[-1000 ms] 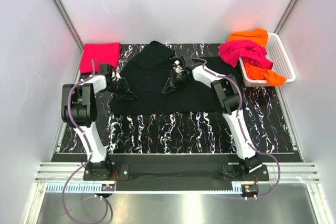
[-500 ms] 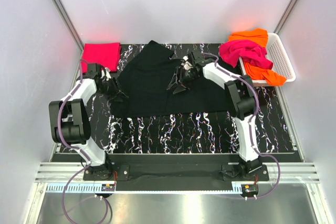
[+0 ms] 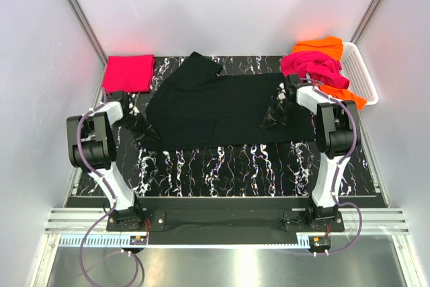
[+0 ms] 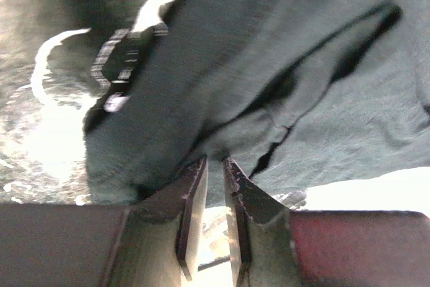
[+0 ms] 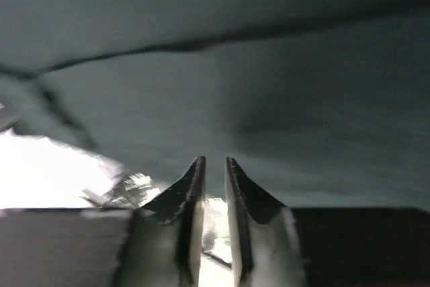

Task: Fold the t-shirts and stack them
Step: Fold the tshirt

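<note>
Red-pink t-shirt (image 3: pixel 127 72): folded into a flat rectangle, at the far left corner of the table (image 3: pixel 222 166), apart from the other cloth.

Left gripper (image 3: pixel 144 130): low over the table near its left edge, at the left hem of the black t-shirt (image 3: pixel 208 102). In the left wrist view (image 4: pixel 215 160), fingers drawn almost together on a pinch of dark cloth (image 4: pixel 269 52), with creases fanning out from the tips.

Black t-shirt: spread wide and mostly flat across the middle of the table, one sleeve pointing toward the far edge, the near hem roughly parallel to the near edge, bare marbled top showing in front of it.

Right gripper (image 3: pixel 272 117): low over the right part of the black t-shirt, toward the table's right edge. In the right wrist view (image 5: pixel 211 160), fingers nearly closed with only a thin slit between, tips just over the cloth (image 5: pixel 235 85) and not holding it; one long crease across the fabric beyond.

Magenta t-shirt (image 3: pixel 309 65): crumpled, draped over the left rim of the basket (image 3: pixel 363 75), hanging toward the table's middle.

Orange t-shirt (image 3: pixel 321 45): bunched inside the basket, under and behind the magenta one, one end spilling over the near rim.

Basket: white lattice, at the far right corner, angled to the table's edges.
</note>
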